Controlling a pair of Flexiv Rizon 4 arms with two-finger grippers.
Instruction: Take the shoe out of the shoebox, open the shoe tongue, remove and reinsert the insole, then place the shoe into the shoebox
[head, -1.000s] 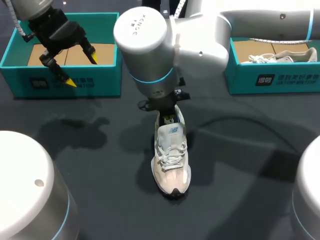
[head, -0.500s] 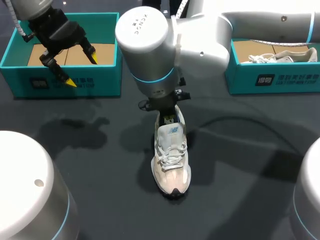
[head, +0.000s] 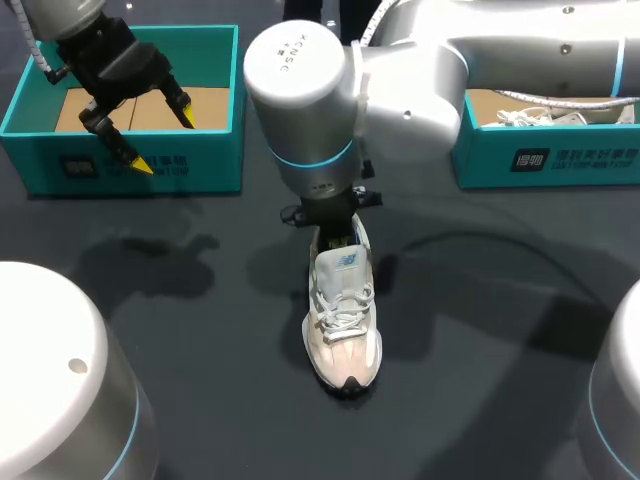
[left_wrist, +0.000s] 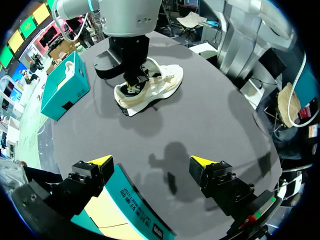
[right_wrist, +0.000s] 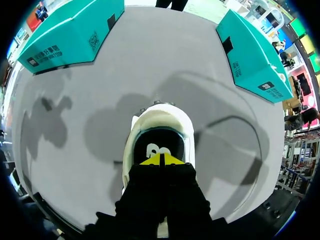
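A pale cream sneaker (head: 343, 320) with white laces lies on the dark table, its toe toward me. My right arm comes in from the right and bends down over the heel end. My right gripper (head: 337, 233) is in the shoe's opening behind the tongue. In the right wrist view its yellow tips (right_wrist: 161, 160) are pressed together, shut, over the black insole (right_wrist: 157, 144); nothing shows between them. My left gripper (head: 140, 125) hangs open over the left teal shoebox (head: 120, 165). In the left wrist view the left gripper (left_wrist: 150, 162) is empty, with the sneaker (left_wrist: 155, 87) far ahead.
A second teal shoebox (head: 540, 150) at the back right holds another pale shoe (head: 545, 115). Both boxes show beyond the heel in the right wrist view, the left box (right_wrist: 70, 30) and the right box (right_wrist: 252, 50). Bare dark table surrounds the sneaker.
My right arm's big joint has shifted slightly to the right and away. The sneaker and my left arm have stayed put.
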